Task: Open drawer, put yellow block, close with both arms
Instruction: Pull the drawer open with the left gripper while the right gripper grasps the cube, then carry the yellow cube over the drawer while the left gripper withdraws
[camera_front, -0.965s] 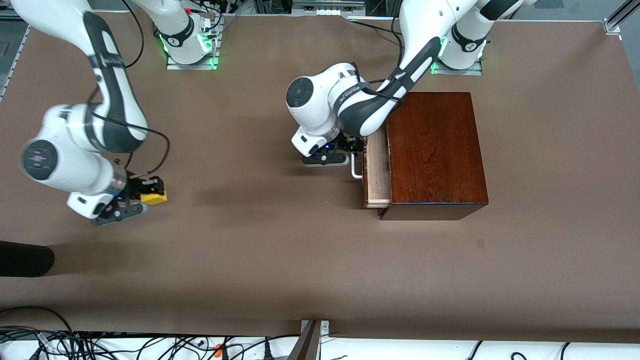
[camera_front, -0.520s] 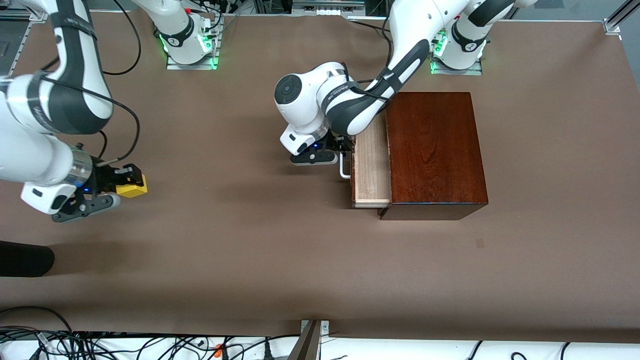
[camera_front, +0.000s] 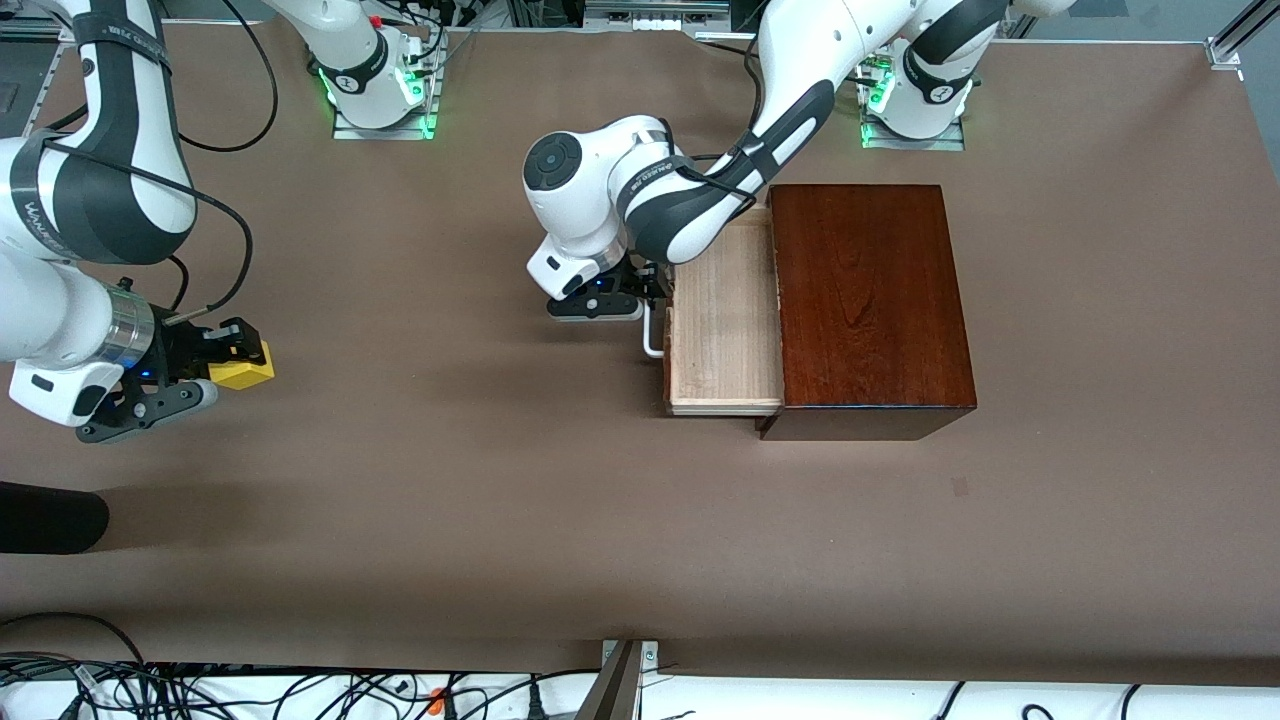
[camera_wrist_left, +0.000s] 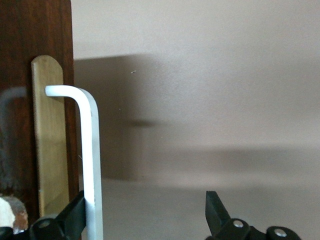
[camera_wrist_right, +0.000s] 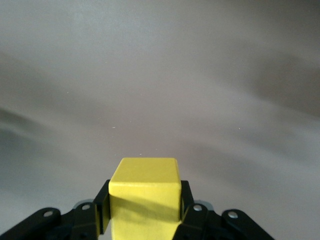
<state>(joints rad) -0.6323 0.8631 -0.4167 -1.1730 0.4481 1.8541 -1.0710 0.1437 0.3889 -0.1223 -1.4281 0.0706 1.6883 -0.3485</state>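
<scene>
Drawer (camera_front: 722, 330) slid farther out — right pincer (camera_front: 232, 358) clenches yellow block (camera_front: 243, 372), left pincer (camera_wrist_left: 145, 220) parted.

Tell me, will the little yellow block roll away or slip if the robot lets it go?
Probably not roll: the small bright yellow cube has flat faces and square edges. It looks stiff, since the right end effector, shut on it, leaves no dent. Its smooth sides might slip a little, though it sits level between the fingers.
</scene>
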